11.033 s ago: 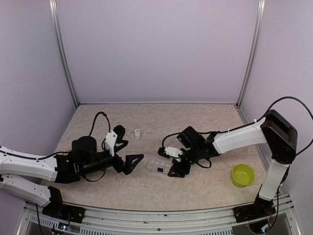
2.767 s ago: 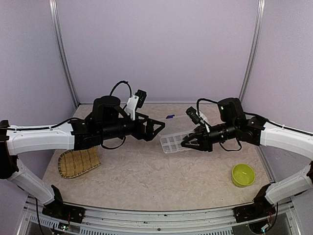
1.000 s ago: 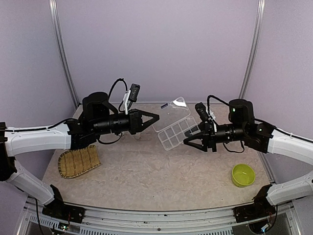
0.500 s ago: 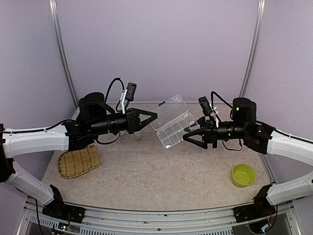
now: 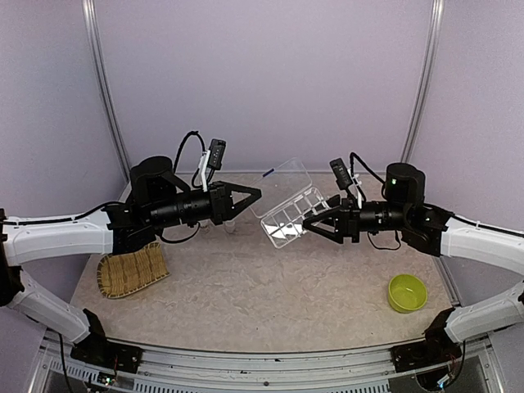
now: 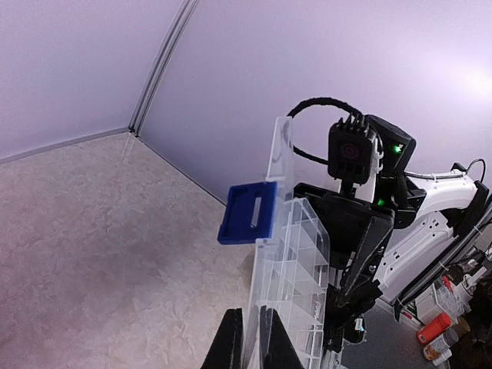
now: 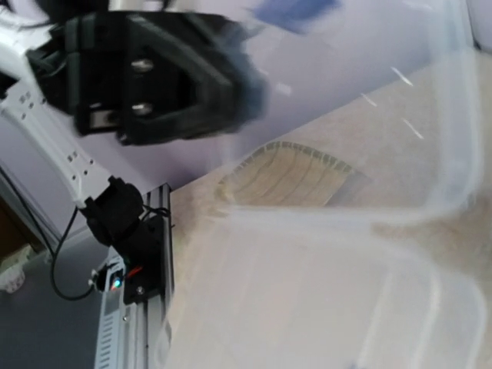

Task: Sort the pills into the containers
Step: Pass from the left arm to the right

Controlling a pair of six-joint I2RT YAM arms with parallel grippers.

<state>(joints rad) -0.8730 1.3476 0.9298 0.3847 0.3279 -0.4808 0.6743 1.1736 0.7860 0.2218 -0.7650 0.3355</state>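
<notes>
Pinching clear box (image 5: 288,214) aloft, left fingers (image 6: 228,346) cropped, pills indiscernible

The container (image 5: 292,216) hangs tilted above the middle of the table (image 5: 262,311), between the 2 grippers: the left gripper (image 5: 255,195) at its left edge, the right gripper (image 5: 311,223) at its right end. Its lid (image 5: 282,182) stands up along its rear edge. On the table, a tray (image 5: 131,270) lies front-left under the left arm; a bowl (image 5: 407,292) sits front-right, well apart from the container.
</notes>
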